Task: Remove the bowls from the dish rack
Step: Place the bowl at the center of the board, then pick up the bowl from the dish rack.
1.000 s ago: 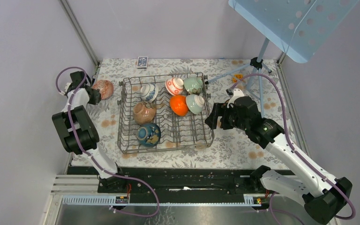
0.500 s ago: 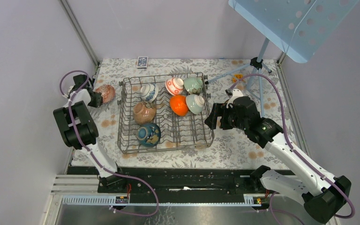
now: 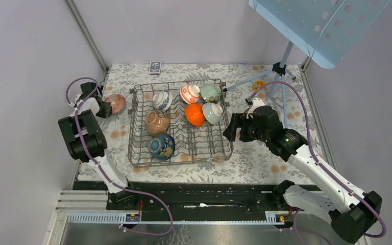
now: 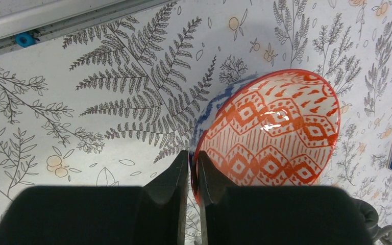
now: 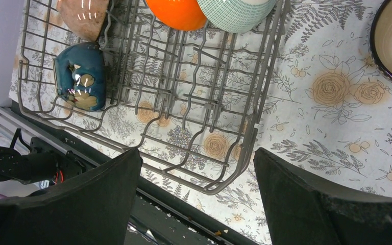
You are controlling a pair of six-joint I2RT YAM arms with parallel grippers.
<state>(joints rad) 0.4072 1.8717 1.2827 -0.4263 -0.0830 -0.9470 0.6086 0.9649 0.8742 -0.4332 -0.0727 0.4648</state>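
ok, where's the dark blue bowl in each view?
Top external: dark blue bowl in the dish rack's near-left corner.
Left wrist: not in it.
Right wrist: upper left, inside the rack.
Shared landmark: the orange bowl, mid-rack from above, top centre in the right wrist view.

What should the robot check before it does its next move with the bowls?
1. Red patterned bowl is out of the dish rack: ok.
2. That bowl sits flat on the table: cannot tell.
3. Left gripper has let go of the bowl: not ok, its fingers pinch the rim.
4. Right gripper is open and empty for the next bowl: ok.
5. Rack is unloaded: not ok, seven bowls are inside.
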